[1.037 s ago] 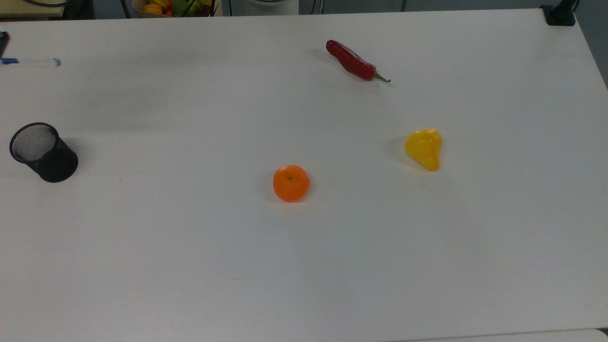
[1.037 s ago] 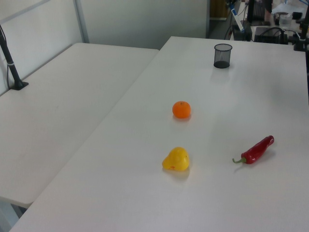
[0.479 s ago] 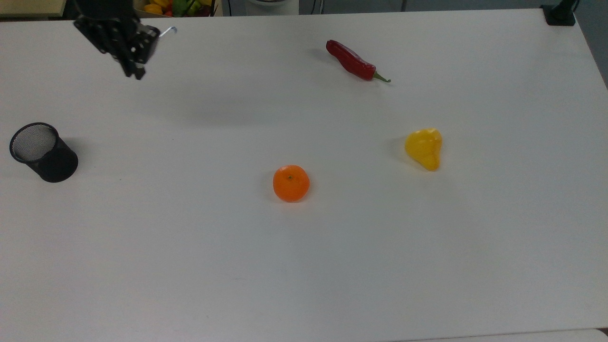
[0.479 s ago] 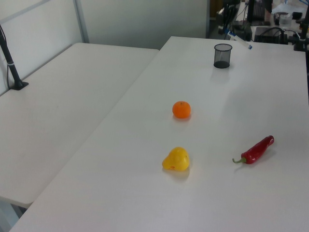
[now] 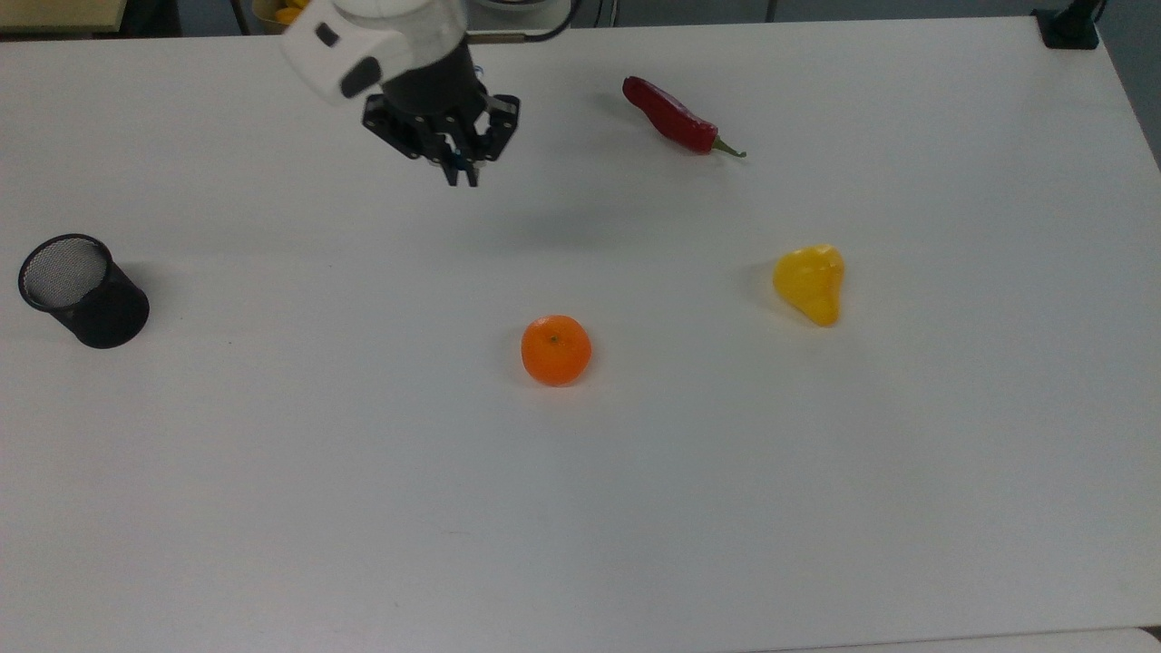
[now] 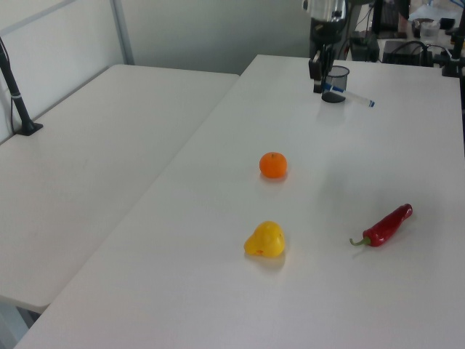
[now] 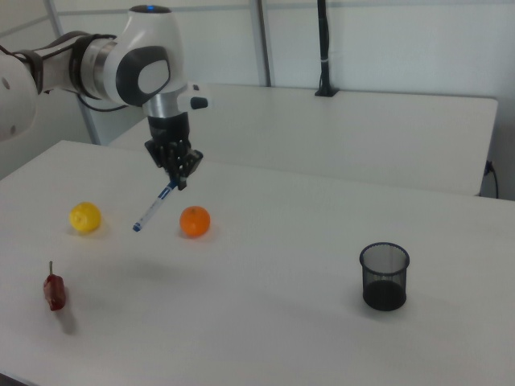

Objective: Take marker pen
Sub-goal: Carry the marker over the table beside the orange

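White tabletop (image 5: pixel 272 508) carried all items. Marker pen (image 7: pixel 154 207) hung above it, tilted, pinched at its upper end between the fingers of the gripper (image 7: pixel 180 183), blue tip lowest; in the left view the marker pen (image 6: pixel 356 99) jutted sideways from the gripper (image 6: pixel 318 86). Gripper (image 5: pixel 461 175) was off the surface near the top view's far edge. Orange (image 5: pixel 556 350) sat mid-table, yellow fruit (image 5: pixel 810 283) and red chilli (image 5: pixel 676 118) toward the top view's right, black mesh cup (image 5: pixel 82 290) upright at the top view's left edge.
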`<control>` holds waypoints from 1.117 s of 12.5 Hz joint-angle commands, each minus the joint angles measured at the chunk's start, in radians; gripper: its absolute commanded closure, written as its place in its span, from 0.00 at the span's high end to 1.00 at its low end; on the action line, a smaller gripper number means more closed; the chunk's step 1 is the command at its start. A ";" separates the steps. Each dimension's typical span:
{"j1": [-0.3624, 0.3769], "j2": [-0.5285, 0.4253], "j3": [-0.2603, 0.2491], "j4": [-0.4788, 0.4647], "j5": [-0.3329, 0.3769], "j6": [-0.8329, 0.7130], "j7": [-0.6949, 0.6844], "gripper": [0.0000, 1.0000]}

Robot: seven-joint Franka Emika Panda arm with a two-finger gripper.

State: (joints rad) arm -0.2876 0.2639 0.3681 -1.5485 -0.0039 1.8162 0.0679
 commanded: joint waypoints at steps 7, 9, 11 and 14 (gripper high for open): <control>0.261 0.159 -0.015 -0.048 -0.062 0.118 0.153 0.10; 0.275 0.187 -0.015 -0.048 -0.099 0.141 0.182 0.10; 0.297 0.207 -0.017 -0.050 -0.111 0.164 0.196 0.10; 0.301 0.225 -0.018 -0.050 -0.133 0.215 0.214 0.11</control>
State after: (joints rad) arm -0.0039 0.4922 0.3664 -1.5882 -0.1136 1.9797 0.2499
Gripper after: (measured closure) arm 0.837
